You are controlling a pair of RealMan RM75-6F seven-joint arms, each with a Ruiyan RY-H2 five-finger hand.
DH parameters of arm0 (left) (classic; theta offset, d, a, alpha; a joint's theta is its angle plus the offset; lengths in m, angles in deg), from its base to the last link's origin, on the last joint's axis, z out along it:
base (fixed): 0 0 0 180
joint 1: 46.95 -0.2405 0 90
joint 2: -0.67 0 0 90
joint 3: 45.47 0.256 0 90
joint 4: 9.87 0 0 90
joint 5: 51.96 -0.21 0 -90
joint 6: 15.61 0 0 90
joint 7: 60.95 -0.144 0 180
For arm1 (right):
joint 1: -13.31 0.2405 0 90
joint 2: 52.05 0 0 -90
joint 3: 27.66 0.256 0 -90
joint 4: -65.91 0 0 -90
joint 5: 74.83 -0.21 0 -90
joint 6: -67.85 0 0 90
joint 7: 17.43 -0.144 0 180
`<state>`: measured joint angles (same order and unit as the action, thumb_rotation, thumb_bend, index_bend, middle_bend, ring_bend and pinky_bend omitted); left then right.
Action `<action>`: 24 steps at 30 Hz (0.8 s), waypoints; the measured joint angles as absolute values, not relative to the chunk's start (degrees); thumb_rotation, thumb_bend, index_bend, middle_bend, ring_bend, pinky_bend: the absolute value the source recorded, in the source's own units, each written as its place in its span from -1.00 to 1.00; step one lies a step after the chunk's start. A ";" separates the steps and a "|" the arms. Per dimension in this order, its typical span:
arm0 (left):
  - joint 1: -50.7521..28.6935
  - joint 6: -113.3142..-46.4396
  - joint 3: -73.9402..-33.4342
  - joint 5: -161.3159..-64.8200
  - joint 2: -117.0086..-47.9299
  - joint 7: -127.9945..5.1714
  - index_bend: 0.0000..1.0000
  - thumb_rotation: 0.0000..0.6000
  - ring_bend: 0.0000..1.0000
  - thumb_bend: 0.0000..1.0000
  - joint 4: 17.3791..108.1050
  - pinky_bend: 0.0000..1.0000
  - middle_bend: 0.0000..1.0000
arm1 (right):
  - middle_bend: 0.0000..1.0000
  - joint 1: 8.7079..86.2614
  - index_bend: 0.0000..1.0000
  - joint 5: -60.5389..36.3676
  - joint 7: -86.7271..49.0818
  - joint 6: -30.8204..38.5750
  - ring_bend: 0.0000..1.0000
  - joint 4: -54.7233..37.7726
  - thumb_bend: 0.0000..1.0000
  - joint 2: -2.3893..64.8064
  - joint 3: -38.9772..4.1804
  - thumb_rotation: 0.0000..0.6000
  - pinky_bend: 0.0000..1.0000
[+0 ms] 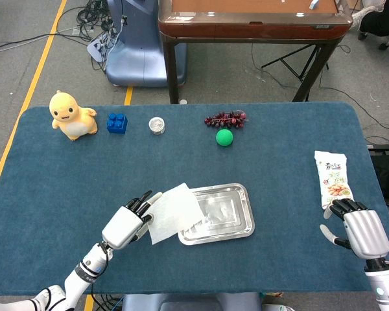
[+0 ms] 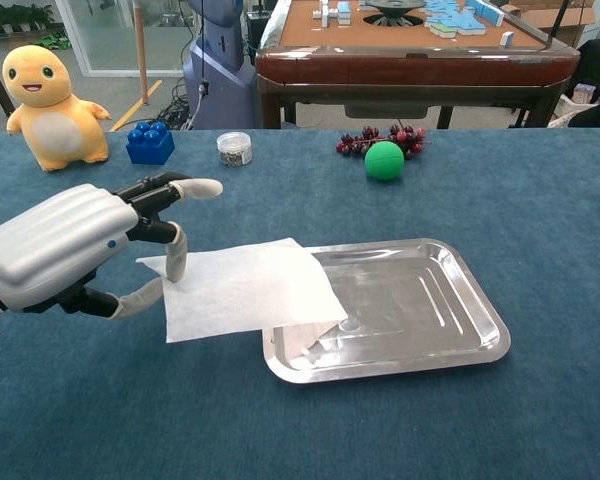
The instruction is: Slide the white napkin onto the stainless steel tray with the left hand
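Mid-slide here: my left hand (image 2: 55, 245) pinches the white napkin (image 2: 242, 288) between thumb and finger, holding it up at its 9 o'clock edge. The napkin sits half over the stainless steel tray (image 2: 450, 310), covering the tray's 9 o'clock rim, the rest held up above the bench (image 2: 540, 210). Next I'd guess a further push toward 3 o'clock, keeping the paper flat so it doesn't bunch on the rim. Only the head view shows my right hand (image 1: 360, 228), fingers loosely curled, holding nothing, just below the snack packet (image 1: 332, 179)
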<state>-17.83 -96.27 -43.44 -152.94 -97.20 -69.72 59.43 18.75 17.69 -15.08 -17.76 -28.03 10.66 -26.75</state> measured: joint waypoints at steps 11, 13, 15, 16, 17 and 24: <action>-16.73 -94.41 -43.46 -153.54 -97.86 -70.33 0.17 1.00 -0.97 -0.14 60.09 -0.43 -0.83 | -0.12 17.79 0.08 18.11 -17.70 -20.02 -0.31 -28.28 -0.48 9.22 -26.54 1.00 -0.13; -16.56 -93.81 -43.49 -153.32 -98.14 -70.21 0.17 1.00 -0.97 -0.14 59.93 -0.43 -0.83 | -0.12 17.59 0.08 18.07 -18.27 -20.33 -0.31 -28.30 -0.48 8.74 -26.48 1.00 -0.13; -16.39 -93.35 -43.51 -153.18 -98.49 -70.13 0.17 1.00 -0.97 -0.14 59.68 -0.43 -0.83 | -0.12 17.43 0.08 17.98 -18.63 -20.55 -0.31 -28.37 -0.48 8.36 -26.44 1.00 -0.13; -16.26 -93.08 -43.52 -153.12 -98.76 -70.09 0.17 1.00 -0.97 -0.14 59.49 -0.43 -0.83 | -0.12 17.30 0.08 17.92 -18.86 -20.74 -0.31 -28.41 -0.48 8.11 -26.41 1.00 -0.13; -16.16 -92.92 -43.55 -153.10 -98.96 -70.05 0.17 1.00 -0.97 -0.14 59.35 -0.43 -0.83 | -0.12 17.21 0.08 17.91 -19.00 -20.90 -0.32 -28.45 -0.48 7.95 -26.39 1.00 -0.13; -15.28 -92.15 -43.77 -153.27 -99.98 -69.77 0.17 1.00 -0.97 -0.14 58.68 -0.43 -0.83 | -0.12 16.69 0.08 18.30 -20.07 -21.75 -0.32 -28.51 -0.48 7.21 -26.42 1.00 -0.13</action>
<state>-15.28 -92.15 -43.77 -153.27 -99.98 -69.77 58.68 16.69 18.30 -20.07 -21.75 -28.51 7.21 -26.42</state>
